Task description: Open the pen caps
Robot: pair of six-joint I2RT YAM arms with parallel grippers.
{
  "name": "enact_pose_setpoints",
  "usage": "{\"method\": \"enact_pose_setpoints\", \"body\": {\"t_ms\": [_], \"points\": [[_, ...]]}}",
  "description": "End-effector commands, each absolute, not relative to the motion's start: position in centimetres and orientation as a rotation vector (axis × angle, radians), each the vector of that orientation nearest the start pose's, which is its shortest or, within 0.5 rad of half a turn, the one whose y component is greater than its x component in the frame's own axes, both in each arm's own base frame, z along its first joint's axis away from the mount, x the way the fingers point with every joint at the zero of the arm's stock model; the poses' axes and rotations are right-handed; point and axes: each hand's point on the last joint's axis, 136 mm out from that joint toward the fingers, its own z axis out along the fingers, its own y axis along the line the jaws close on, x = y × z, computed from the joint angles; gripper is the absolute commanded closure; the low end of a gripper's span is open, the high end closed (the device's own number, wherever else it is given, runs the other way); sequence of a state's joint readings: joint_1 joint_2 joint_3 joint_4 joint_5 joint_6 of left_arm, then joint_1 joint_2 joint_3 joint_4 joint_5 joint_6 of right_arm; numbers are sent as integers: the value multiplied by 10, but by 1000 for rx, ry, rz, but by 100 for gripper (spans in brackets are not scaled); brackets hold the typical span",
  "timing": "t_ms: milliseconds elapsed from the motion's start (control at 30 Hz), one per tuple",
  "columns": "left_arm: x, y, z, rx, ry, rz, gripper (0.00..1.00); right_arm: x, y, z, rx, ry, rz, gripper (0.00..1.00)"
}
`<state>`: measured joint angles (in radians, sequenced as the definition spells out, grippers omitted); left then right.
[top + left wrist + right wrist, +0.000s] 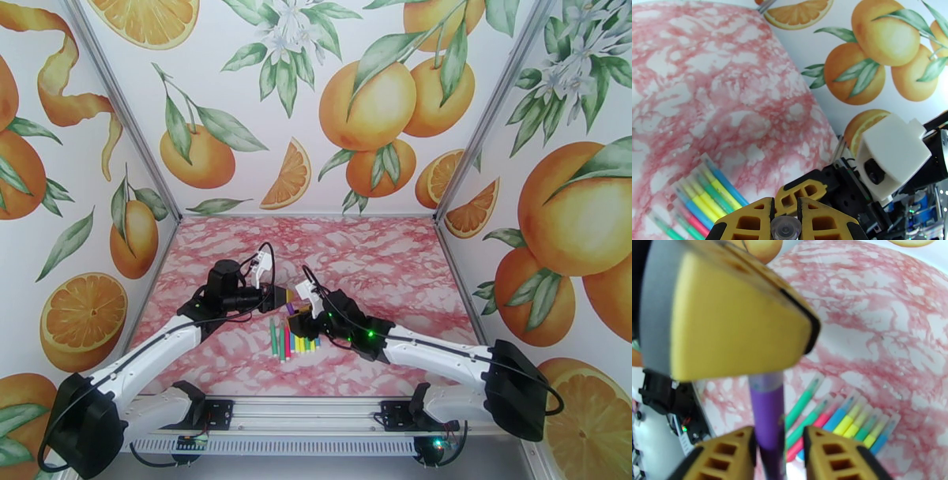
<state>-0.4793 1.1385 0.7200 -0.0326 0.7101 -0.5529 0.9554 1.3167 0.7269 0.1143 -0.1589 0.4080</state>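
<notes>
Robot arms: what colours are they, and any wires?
The left arm and right arm are white tubes with chunky black joints. Thin black cables loop by the wrists; tiny green lights glow on the right one. The left gripper and right gripper have yellow fingers with square holes. A white camera box rides each wrist.

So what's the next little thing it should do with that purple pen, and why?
Probably close the right pincer on the purple pen: its jaws stand loosely around the barrel with a gap, while the left pincer clamps the cap end.
</notes>
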Motion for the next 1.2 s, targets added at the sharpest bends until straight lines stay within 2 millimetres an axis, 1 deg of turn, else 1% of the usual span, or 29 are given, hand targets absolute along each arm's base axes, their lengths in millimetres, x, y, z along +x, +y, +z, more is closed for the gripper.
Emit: {"method": "enact_pose_setpoints", "body": {"t_ms": [0, 133, 267, 500, 667, 867, 1167], "points": [[250, -260, 247, 442, 2057, -1369, 100, 212, 359, 184, -704, 2048, 1026, 74], [252, -257, 246, 423, 2060, -1345, 100, 210, 357, 182, -710, 2055, 1026, 84], [256, -254, 248, 398, 2060, -1315, 100, 207, 353, 177, -728, 2065, 1014, 90], [271, -244, 250, 322, 2078, -1230, 100, 200, 337, 165, -755, 2084, 951, 100], [286, -235, 254, 258, 2077, -1197, 100, 195, 325, 158, -772, 2093, 915, 100], [303, -221, 259, 149, 2061, -1174, 100, 191, 316, 153, -771, 2091, 902, 100], [316, -204, 259, 28, 2043, -1169, 100, 187, 305, 154, -762, 2061, 892, 100]]}}
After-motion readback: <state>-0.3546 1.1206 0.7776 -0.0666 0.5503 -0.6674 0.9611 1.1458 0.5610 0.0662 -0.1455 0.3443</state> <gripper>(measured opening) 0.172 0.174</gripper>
